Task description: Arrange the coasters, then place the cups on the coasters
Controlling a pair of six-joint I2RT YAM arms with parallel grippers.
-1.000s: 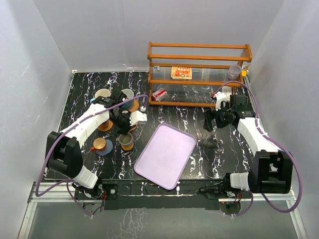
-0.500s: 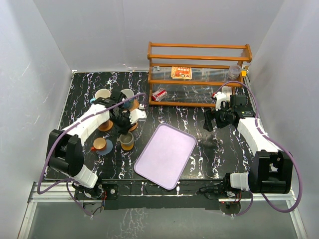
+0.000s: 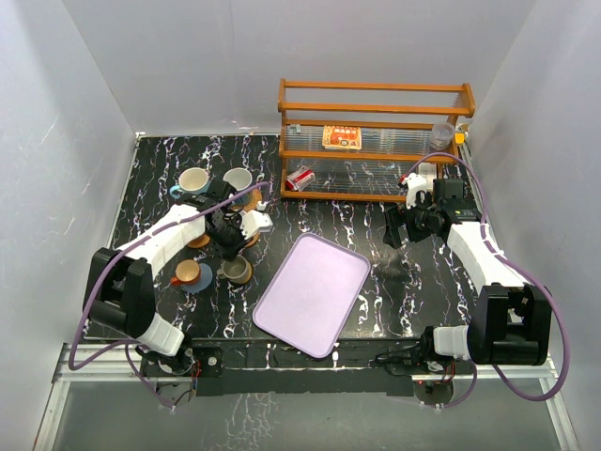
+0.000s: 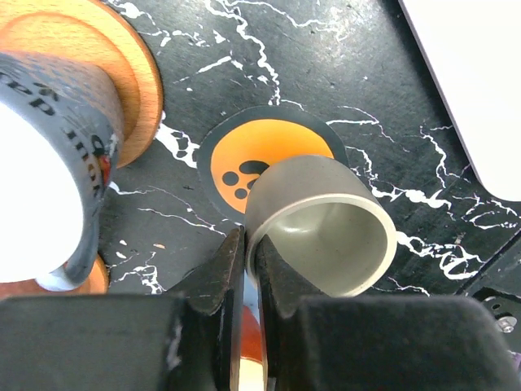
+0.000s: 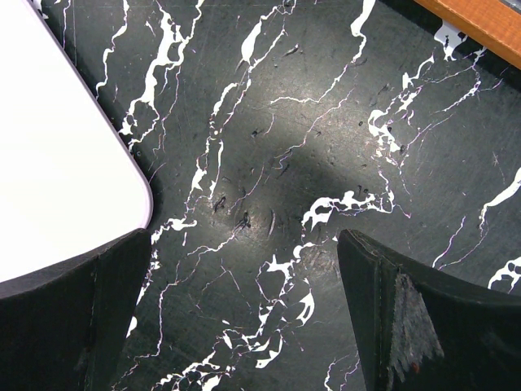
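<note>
My left gripper (image 4: pixel 248 244) (image 3: pixel 230 248) is shut on the rim of an olive-grey cup (image 4: pixel 321 224) (image 3: pixel 235 271). The cup hangs tilted over the orange coaster with black dots (image 4: pixel 244 163); whether it touches the coaster I cannot tell. Beside it a grey lettered cup (image 4: pixel 57 147) stands on a plain orange coaster (image 4: pixel 130 73). A small cup with an orange inside (image 3: pixel 187 272) sits on the grey-blue coaster (image 3: pixel 202 282). Two more cups (image 3: pixel 193 180) (image 3: pixel 238 178) stand at the back. My right gripper (image 5: pixel 244 240) (image 3: pixel 399 230) is open over bare table.
The lilac tray (image 3: pixel 312 293) (image 5: pixel 49 122) (image 4: pixel 472 81) lies between the arms. A wooden rack (image 3: pixel 376 141) at the back right holds a printed packet (image 3: pixel 341 137), with a red-and-white can (image 3: pixel 300 178) at its foot.
My left gripper has come down a little with the olive-grey cup, uncovering more of the two cups at the back. The right arm has not moved.
</note>
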